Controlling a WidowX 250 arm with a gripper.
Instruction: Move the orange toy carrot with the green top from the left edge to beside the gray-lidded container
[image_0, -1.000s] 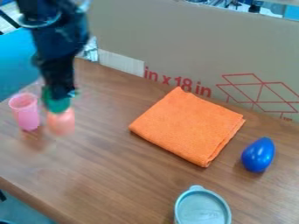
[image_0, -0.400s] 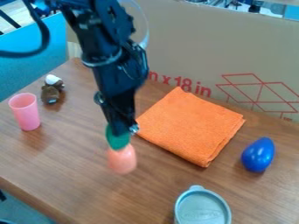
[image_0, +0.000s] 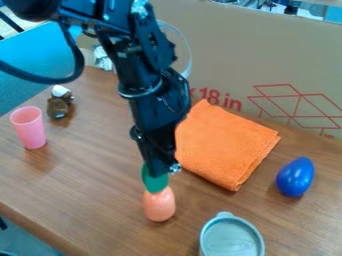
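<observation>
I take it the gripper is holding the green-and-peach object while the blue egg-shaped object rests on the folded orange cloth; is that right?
Not quite: the blue egg-shaped object rests on the table beside the folded orange cloth, as the camera view shows. The gripper is indeed holding the green-and-peach object.

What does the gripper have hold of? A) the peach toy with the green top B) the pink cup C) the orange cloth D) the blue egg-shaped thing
A: the gripper is on the green top, with the toy's peach part below it.
</observation>
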